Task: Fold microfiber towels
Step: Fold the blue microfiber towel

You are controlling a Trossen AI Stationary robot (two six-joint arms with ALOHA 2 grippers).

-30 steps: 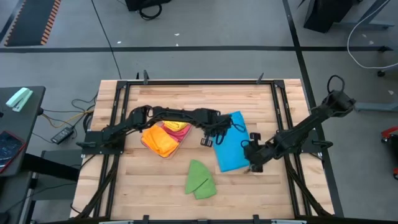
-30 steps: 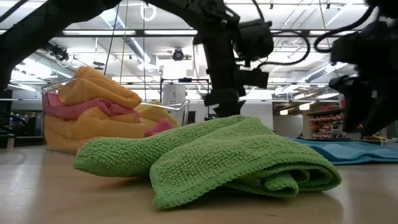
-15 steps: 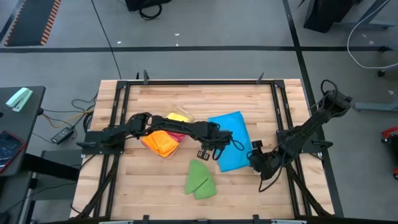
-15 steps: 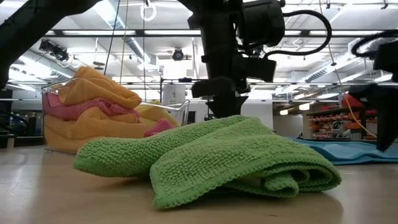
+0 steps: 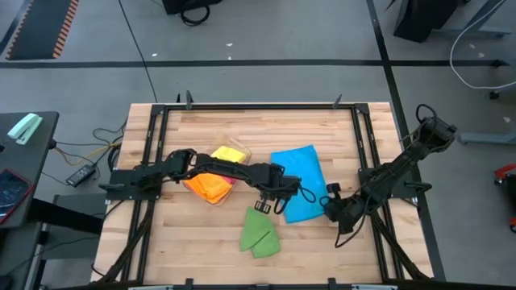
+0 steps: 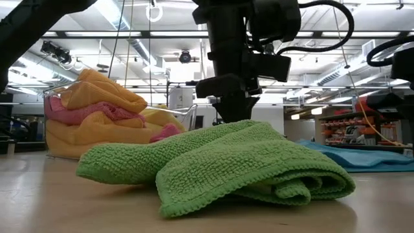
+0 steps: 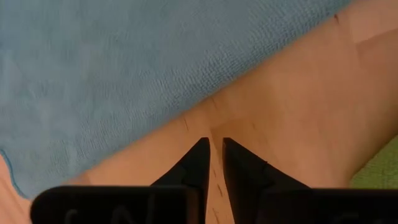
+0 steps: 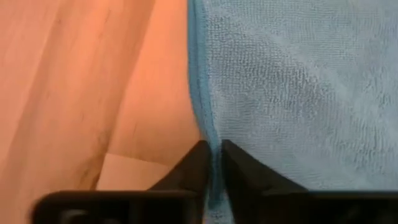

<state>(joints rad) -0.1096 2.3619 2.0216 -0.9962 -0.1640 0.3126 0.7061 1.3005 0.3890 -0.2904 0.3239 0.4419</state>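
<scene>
Two grippers: right gripper [image 8: 212, 149] jaws clamped on blue towel [image 8: 292, 87] edge; left gripper [image 7: 211, 146] jaws together, beside it.

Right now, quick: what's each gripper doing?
Left gripper: shut, holding nothing, over bare table beside the blue towel.
Right gripper: shut on the blue towel's edge.

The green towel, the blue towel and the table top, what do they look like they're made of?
Green towel: soft looped pile, likely microfiber, matte, with a stitched edge. Blue towel: fine short-pile cloth, probably the same, with a sewn hem between the right gripper fingers. Table top: light wood planks with visible grain and seams, smooth finish.
</scene>
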